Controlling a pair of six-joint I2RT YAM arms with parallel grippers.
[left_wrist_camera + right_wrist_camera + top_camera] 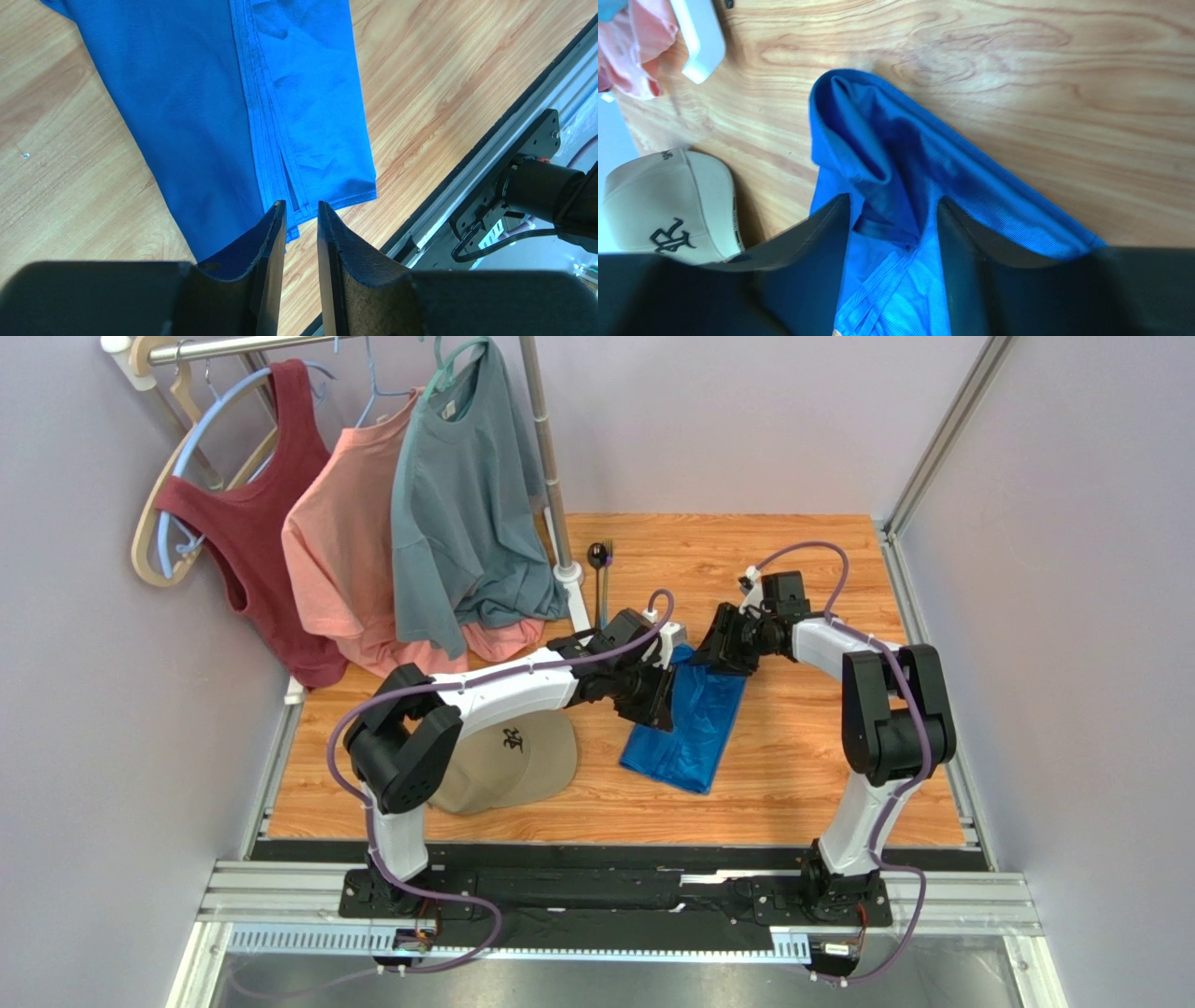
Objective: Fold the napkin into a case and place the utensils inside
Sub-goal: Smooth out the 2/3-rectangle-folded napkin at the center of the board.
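Observation:
The blue napkin [694, 735] lies folded into a long narrow strip on the wooden table, its layered hems [260, 105] running down the middle. My left gripper [657, 703] hovers at the strip's left edge; in the left wrist view its jaws [300, 206] stand slightly apart over the napkin's end with nothing between them. My right gripper [718, 651] is at the far end, open, its fingers [894, 203] straddling the bunched, raised cloth [892, 140] without pinching it. Two utensils, a black-bowled spoon [601, 556] and a fork, lie at the back of the table by the rack pole.
A tan cap [512, 756] [668, 206] sits left of the napkin, under the left arm. A clothes rack with three hanging tops [463, 490] stands at the back left, its white foot [699, 35] near the napkin's far end. The metal rail [491, 140] borders the table's near edge.

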